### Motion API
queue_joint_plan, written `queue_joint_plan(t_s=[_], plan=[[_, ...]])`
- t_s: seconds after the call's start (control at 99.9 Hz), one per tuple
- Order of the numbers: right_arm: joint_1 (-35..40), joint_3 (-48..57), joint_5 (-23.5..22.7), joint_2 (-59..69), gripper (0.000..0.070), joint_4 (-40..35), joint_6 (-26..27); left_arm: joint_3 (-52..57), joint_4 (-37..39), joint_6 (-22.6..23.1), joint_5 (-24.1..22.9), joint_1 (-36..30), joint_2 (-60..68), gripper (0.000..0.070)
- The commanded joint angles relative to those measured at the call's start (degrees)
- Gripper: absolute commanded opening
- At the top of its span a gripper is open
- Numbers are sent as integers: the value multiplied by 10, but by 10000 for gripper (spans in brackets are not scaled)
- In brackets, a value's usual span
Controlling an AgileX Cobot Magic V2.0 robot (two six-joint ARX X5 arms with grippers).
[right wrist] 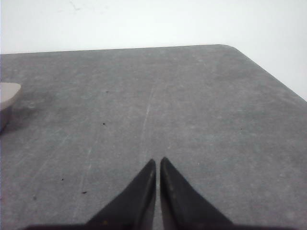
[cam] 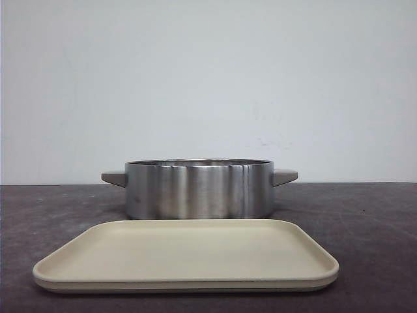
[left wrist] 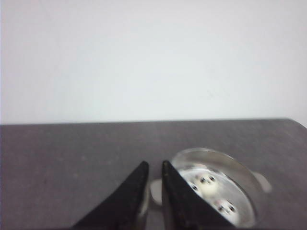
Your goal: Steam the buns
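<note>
Nearest on the dark counter (cam: 378, 228) sits a bare beige tray (cam: 186, 257), just behind it a steel pot (cam: 199, 189) with grey handles holding the buns (left wrist: 207, 183), two panda faces visible, while left tool (left wrist: 154, 166) and right tool (right wrist: 158, 162) hover off-object, tips nearly together, holding nothing.

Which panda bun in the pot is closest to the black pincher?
The panda bun lower down inside the steel pot. It is nearer to the left gripper, while the other bun lies farther from the tips.
</note>
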Motion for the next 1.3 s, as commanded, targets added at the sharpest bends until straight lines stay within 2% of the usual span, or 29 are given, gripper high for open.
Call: queue_joint_plan(t_s=[0.0, 0.13, 0.25, 0.4, 0.671, 0.851, 1.151, 1.291], plan=[[0, -2, 1, 0, 9, 7, 4, -85, 66, 10, 32, 18, -15, 0], [0, -2, 1, 0, 9, 7, 4, -240, 172, -16, 133, 66, -65, 0], [0, -2, 1, 0, 9, 7, 4, -355, 252, -41, 183, 107, -115, 0], [0, -2, 1, 0, 9, 7, 4, -459, 308, -37, 183, 159, -180, 0], [0, -2, 1, 0, 9, 7, 4, -548, 306, -38, 184, 237, -256, 0], [0, -2, 1, 0, 9, 7, 4, -572, 306, 16, 182, 250, -258, 0], [0, -2, 1, 0, 9, 7, 4, -625, 303, 5, 183, 252, -288, 0], [0, -2, 1, 0, 9, 7, 4, -625, 277, 26, 178, 252, -303, 0]])
